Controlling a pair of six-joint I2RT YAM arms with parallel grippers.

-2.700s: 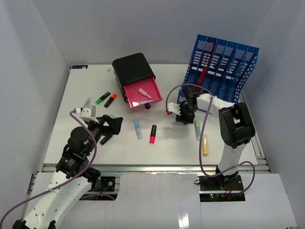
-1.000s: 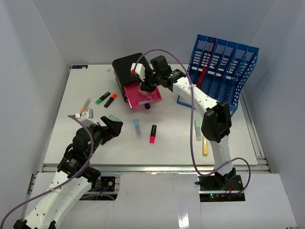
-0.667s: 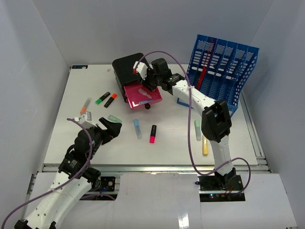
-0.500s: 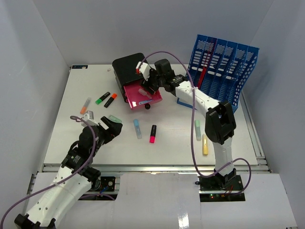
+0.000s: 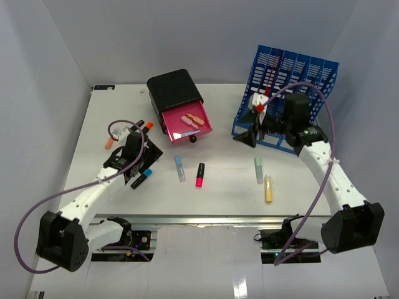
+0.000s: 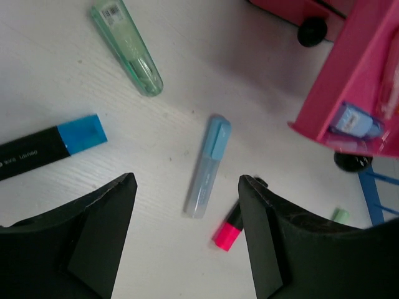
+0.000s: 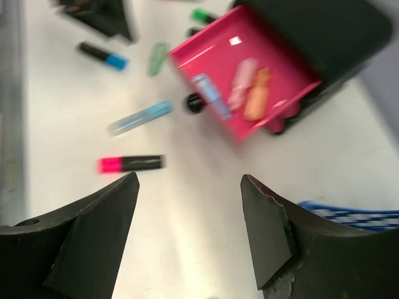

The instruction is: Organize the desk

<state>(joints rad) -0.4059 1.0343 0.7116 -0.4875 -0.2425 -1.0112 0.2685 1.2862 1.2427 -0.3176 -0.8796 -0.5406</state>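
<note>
Desk [image 5: 218,193]: plain white top, grey metal front rail.
Walls [image 5: 62,50]: pale grey, unpatterned.
Drawer unit [image 5: 171,87]: glossy black casing, hot-pink open drawer.
Drawer contents [image 7: 243,84]: one pale pink piece, one orange, one light blue.
File rack [image 5: 298,78]: bright blue, pattern of fine slots.
Long marker [image 5: 179,168]: translucent pale blue.
Short marker [image 5: 199,174]: black barrel, pink cap.
Lettered marker [image 6: 50,146]: black barrel, white lettering, blue cap.
Mint marker [image 6: 128,47]: translucent green, white label.
Right-side markers: one pale green [image 5: 258,169], one yellow [image 5: 269,188].

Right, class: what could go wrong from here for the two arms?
The open left tool faces the pale blue pen, but the blue-capped black marker lies right by one finger; a reach might knock it rolling. The right arm's purple cable loops by the blue file rack and could snag it.
</note>
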